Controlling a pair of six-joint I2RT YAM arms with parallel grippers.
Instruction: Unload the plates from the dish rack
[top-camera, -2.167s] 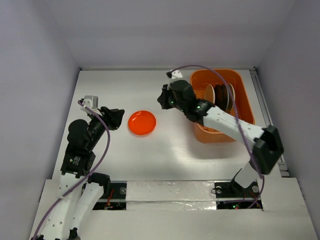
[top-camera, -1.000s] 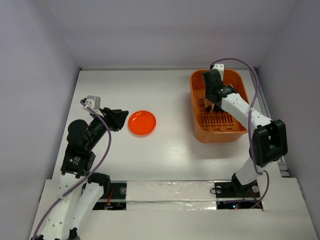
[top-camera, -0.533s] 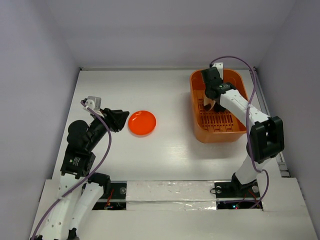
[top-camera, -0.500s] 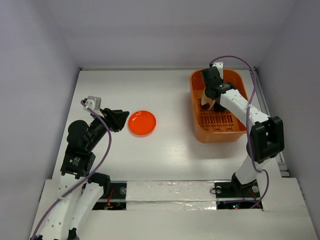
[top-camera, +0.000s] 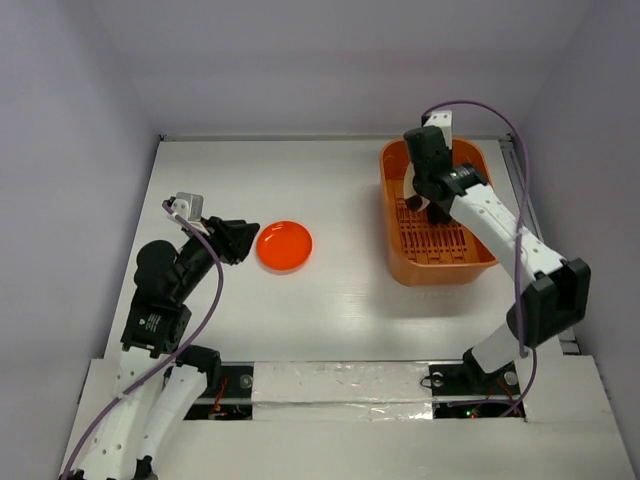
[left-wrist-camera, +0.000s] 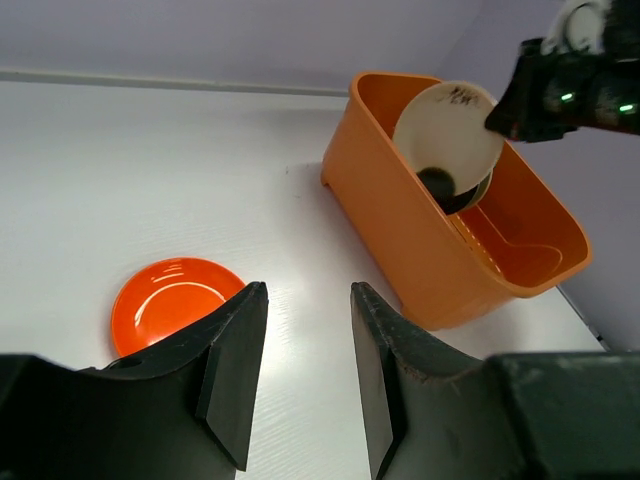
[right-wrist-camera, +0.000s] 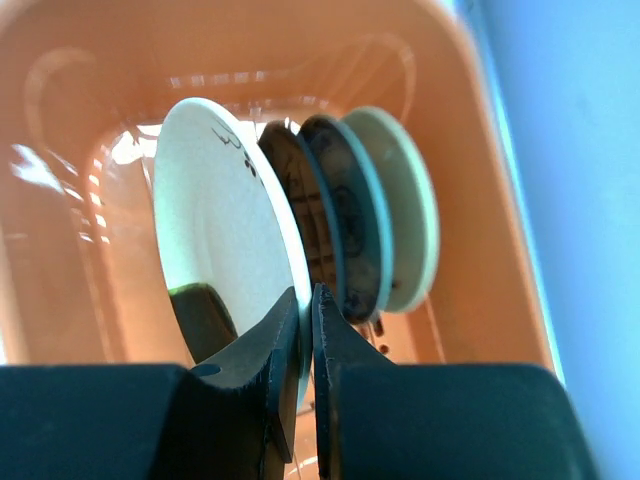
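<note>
The orange dish rack (top-camera: 441, 268) stands at the right of the table. My right gripper (top-camera: 424, 193) reaches into it and is shut on the rim of a cream plate (right-wrist-camera: 225, 230), held upright on edge. In the left wrist view the cream plate (left-wrist-camera: 447, 124) stands above the rack's rim (left-wrist-camera: 420, 250). Behind it stand a dark plate (right-wrist-camera: 296, 190), a blue-grey plate (right-wrist-camera: 352, 215) and a pale plate (right-wrist-camera: 408, 200). An orange-red plate (top-camera: 284, 245) lies flat mid-table. My left gripper (top-camera: 238, 240) is open and empty just left of that plate (left-wrist-camera: 172, 300).
The rack's walls (right-wrist-camera: 90, 120) leave open room around my right gripper (right-wrist-camera: 306, 300). White table (top-camera: 350, 190) lies between the orange-red plate and the rack. Grey walls bound the table at the back and sides.
My right gripper swung from left of the rack into it, shut on the cream plate and lifted it slightly. The left arm barely moved.
</note>
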